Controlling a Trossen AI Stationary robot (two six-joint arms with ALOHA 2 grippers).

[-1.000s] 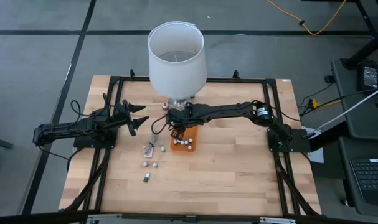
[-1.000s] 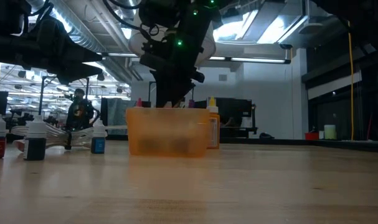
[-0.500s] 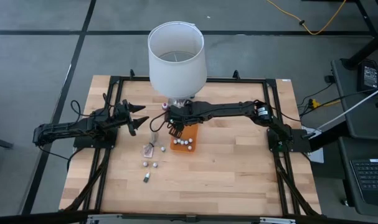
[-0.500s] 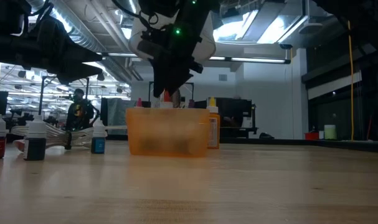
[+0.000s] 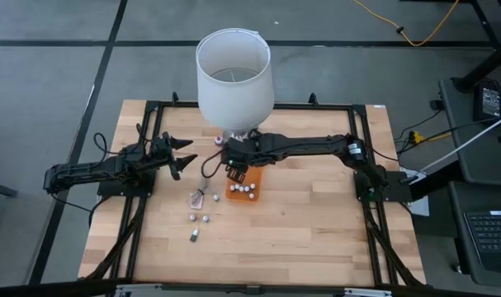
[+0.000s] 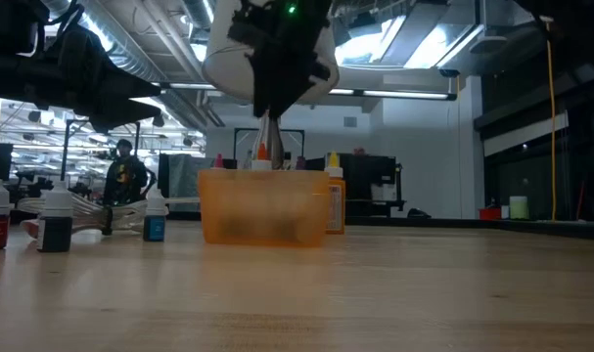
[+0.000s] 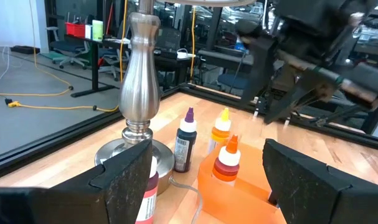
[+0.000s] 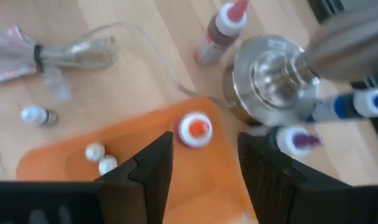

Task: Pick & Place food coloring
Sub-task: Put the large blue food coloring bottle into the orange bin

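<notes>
The orange-capped bottle (image 8: 194,129) now stands upright in the orange tray (image 5: 237,193), at the end nearest the lamp (image 5: 233,78). A second ago the right hand (image 6: 269,130) was down at the tray's rim; it has since risen clear and hangs open just above that bottle, holding nothing. I judge this one placed, with the arm freed for the next. The tray also holds a few white-capped bottles (image 5: 248,189) toward its end away from the lamp. Several bottles (image 5: 200,218) remain loose on the desk (image 5: 308,223) beside the tray, on the side away from the lamp, and three more stand by the lamp's base. The left hand (image 5: 177,154) waits open and empty, well off to the lamp's side.
</notes>
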